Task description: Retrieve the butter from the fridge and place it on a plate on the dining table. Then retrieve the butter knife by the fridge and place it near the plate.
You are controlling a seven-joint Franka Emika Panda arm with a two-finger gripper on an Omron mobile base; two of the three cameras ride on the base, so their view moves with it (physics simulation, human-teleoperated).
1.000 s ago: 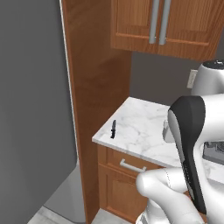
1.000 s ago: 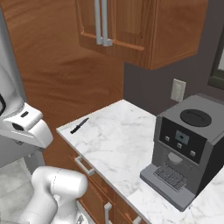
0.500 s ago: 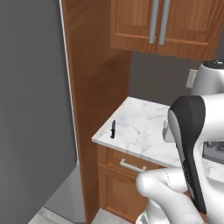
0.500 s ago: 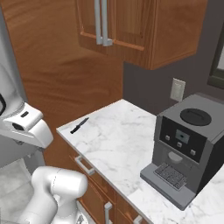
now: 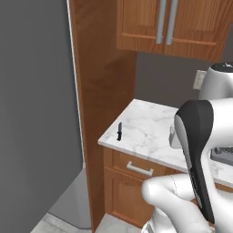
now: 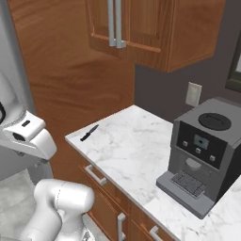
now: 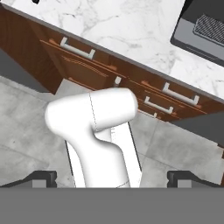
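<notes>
Butter knife (image 5: pixel 119 131) (image 6: pixel 89 133) lies flat on the white marble counter (image 5: pixel 150 129) (image 6: pixel 136 146), at the corner nearest the tall wooden panel (image 5: pixel 102 91), beside the grey fridge (image 5: pixel 36 113). Coffee machine (image 6: pixel 202 155) sits at the counter's far end, well apart from the knife. Pincer (image 7: pixel 112 178) is wide open, holding nothing, aimed down at the cabinet drawers (image 7: pixel 87 65) and the floor.
</notes>
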